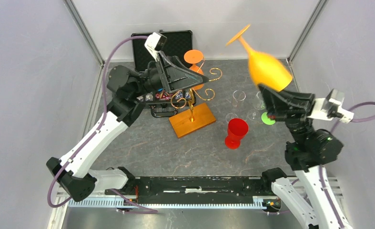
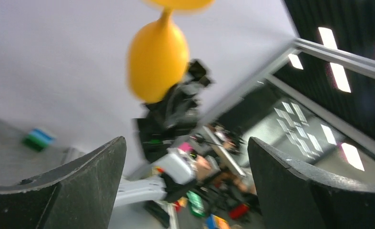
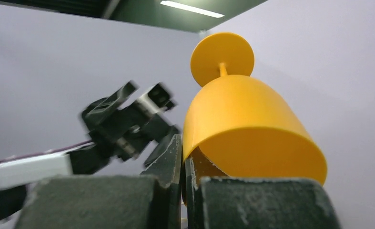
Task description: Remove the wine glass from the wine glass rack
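Observation:
My right gripper (image 1: 270, 95) is shut on the rim of a yellow-orange wine glass (image 1: 267, 67) and holds it high in the air at the right, foot pointing up and back. In the right wrist view the gripper (image 3: 183, 143) pinches the glass (image 3: 242, 119) wall. The golden wire rack (image 1: 195, 98) stands on its wooden base (image 1: 192, 120) mid-table. A second orange glass (image 1: 194, 57) still sits on the rack. My left gripper (image 1: 202, 81) is open and empty by that glass. In the left wrist view the gripper (image 2: 185, 143) faces the held glass (image 2: 157, 59).
An open black case (image 1: 168, 43) of chips lies behind the rack. A red cup (image 1: 236, 132) stands right of the wooden base. Clear glasses (image 1: 238, 98) and a green disc (image 1: 268, 119) are under my right arm. Grey walls close in both sides.

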Robot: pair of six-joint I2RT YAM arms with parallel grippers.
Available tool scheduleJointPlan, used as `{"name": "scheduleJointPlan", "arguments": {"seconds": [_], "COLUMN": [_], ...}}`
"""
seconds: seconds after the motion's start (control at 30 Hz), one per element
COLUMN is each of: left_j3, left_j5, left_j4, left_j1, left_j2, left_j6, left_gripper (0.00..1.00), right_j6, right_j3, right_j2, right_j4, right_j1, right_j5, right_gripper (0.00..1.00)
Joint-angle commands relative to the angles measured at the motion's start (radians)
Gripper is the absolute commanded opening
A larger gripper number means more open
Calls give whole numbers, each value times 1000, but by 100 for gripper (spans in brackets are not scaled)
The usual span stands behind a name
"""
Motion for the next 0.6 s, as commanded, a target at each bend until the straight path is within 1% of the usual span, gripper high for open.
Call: {"name": "scheduleJointPlan", "arguments": {"seconds": [0.0,0.07,0.1,0.23,0.3,0.37,0.57], "left_j3": [69,89,98,119,119,117,116], "left_j5": [-148,-236,-267,-389,-430,-457,-524], "left_j4": [-436,-551,-596,-704,-737,-757,-803], "left_j1": [61,83,91,102,104,104,107], "left_j2": [-75,-90,-92,-94,-96,-97,-103], "left_j6": [446,544,588,707,739,765,830], "left_gripper": [100,100,100,100,100,100,100], "right_j6": [-460,-549,-578,-607,-593,-580,-575], "right_j3": [246,351,399,503,512,506,561], "right_j2": [-2,47,71,157,167,156,129], "right_j4": [-704,-953,-1046,-1390,-1507,-1586,-1782], "right_j1": [-2,-2,-2,-2,-3,-2,-2], "right_j5": [310,363,378,445,509,560,655], "right_gripper": [0,0,0,0,0,0,0]}}
